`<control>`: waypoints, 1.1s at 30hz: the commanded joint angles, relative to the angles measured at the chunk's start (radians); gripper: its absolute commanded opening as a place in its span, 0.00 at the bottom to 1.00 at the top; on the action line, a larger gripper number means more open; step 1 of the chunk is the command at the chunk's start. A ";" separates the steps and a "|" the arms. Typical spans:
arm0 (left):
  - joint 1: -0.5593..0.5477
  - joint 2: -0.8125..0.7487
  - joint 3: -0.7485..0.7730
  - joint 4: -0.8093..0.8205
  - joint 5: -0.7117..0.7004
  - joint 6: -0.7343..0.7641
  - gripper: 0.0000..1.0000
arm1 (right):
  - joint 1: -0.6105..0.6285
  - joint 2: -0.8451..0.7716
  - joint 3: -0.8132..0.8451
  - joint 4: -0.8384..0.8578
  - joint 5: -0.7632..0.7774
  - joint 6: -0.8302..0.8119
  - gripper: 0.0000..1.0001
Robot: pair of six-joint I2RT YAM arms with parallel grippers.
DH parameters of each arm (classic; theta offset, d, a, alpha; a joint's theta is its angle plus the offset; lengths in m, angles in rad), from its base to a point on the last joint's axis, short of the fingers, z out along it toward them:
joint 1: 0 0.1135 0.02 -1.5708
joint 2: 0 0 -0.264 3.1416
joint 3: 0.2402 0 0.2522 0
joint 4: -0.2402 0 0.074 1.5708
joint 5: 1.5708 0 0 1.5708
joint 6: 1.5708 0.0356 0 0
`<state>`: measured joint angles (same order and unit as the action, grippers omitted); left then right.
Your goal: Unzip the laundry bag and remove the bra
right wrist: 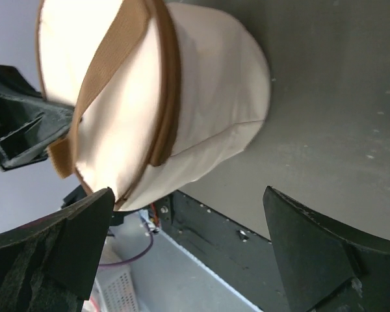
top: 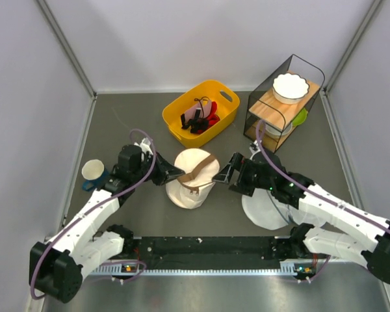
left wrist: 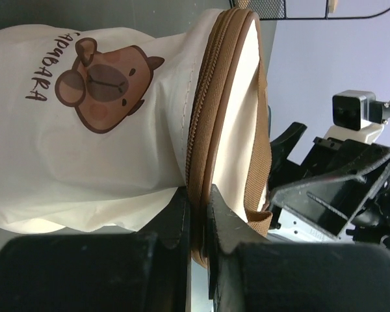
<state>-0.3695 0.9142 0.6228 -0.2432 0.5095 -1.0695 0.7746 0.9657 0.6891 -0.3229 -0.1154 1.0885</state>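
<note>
The cream canvas laundry bag [top: 192, 182] stands upright mid-table, its brown strap [top: 201, 172] across the lid. In the left wrist view the bag [left wrist: 84, 162] shows a brown animal logo [left wrist: 104, 84], and the brown zipper band [left wrist: 211, 104] looks closed. My left gripper [top: 175, 174] is shut on the zipper band at the bag's left edge [left wrist: 199, 211]. My right gripper [top: 222, 174] is open and empty just right of the bag. In its own view the bag [right wrist: 201, 104] lies beyond the spread jaws of the gripper [right wrist: 185, 195]. The bra is hidden.
A yellow basket [top: 229, 110] holding black and red items stands behind the bag. A wire rack [top: 260, 97] with a white bowl [top: 290, 86] is at the back right. A white round pouch [top: 263, 211] lies under my right arm. A cup [top: 93, 170] sits at the left.
</note>
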 commanded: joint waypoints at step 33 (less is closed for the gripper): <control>-0.204 -0.074 0.215 -0.305 0.030 0.681 0.67 | -0.051 0.149 0.142 0.091 -0.007 0.171 0.00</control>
<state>-0.4808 0.8715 0.8600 -0.5133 0.4580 -0.4931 0.7399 1.1454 0.7616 -0.1989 -0.1284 1.2572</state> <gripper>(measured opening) 0.671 0.039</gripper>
